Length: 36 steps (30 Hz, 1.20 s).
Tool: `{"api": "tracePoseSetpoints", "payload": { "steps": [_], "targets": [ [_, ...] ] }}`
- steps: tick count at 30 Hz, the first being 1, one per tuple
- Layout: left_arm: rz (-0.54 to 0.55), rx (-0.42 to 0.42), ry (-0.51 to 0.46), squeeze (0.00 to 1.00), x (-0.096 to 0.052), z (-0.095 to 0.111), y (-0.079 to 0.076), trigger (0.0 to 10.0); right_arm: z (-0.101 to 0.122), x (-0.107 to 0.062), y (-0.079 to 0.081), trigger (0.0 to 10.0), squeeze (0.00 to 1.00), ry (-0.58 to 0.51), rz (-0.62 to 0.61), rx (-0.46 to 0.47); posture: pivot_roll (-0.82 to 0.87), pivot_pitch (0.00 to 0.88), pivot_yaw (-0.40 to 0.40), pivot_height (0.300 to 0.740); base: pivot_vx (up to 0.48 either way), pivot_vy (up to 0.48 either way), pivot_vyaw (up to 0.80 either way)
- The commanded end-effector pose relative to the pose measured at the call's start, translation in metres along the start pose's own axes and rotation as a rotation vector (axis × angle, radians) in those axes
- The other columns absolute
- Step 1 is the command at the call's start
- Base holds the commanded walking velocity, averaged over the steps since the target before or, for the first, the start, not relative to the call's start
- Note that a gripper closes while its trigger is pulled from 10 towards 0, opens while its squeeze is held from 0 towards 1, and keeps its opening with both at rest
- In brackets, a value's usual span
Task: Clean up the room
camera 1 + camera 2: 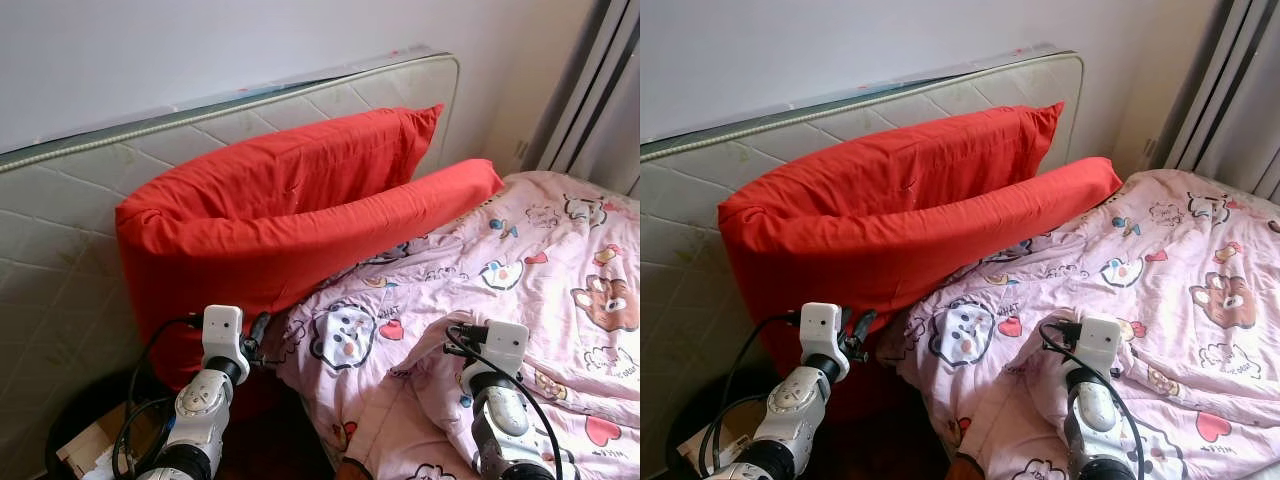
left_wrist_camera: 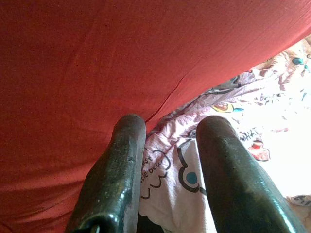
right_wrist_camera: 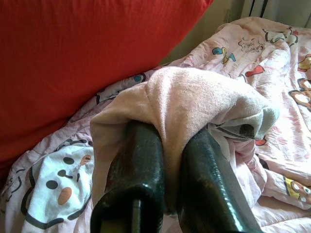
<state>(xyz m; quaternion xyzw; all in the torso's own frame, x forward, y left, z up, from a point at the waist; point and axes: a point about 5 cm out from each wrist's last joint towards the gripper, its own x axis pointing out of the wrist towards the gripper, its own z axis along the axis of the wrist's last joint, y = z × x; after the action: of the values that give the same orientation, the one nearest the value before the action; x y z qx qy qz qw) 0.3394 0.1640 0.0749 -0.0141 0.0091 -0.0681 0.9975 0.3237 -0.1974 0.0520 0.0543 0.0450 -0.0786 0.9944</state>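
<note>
Right tool point(image 3: 165, 145) clamped on a raised fold of the pink cartoon-print quilt point(image 1: 560, 300), fingers close together with the cloth bunched between and draped over the tips, so the tips themselves stayed hidden. Left tool point(image 2: 167, 145) parted, gripping nothing, poised at the quilt's edge just below the nearer half of the red pillow point(image 1: 260, 220); its fingers in the head views too small and dark to read. One pillow counted, long and red, folded back on itself, leaning against an upright quilted mattress point(image 1: 60, 250) by the white wall. Quilt spread rumpled over the bed, running out of frame at the right and bottom. Dark gap beside the bed under the left arm, with a cardboard box point(image 1: 90, 445) partly cut off by the frame. Grey curtain point(image 1: 600, 100) at the far right.
</note>
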Motion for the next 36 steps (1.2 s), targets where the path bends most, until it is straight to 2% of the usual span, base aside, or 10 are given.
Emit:
{"api": "tracePoseSetpoints", "payload": {
  "steps": [1, 36],
  "targets": [
    [0.005, 0.0, -0.009, 0.0, 0.0018, 0.0032, 0.0032, 10.0, -0.0023, -0.0005, 0.0011, 10.0, 0.0, 0.015, 0.002, -0.001, -0.05, 0.017, 0.023, 0.74, 0.0, 0.0, 0.0],
    [0.009, 0.002, -0.022, 0.0, 0.0032, 0.007, 0.0055, 10.0, -0.0039, -0.0016, 0.0019, 10.0, 0.0, 0.015, -0.027, -0.009, -0.05, 0.045, 0.03, 0.74, -0.248, 0.0, 0.0]
  ]
}}
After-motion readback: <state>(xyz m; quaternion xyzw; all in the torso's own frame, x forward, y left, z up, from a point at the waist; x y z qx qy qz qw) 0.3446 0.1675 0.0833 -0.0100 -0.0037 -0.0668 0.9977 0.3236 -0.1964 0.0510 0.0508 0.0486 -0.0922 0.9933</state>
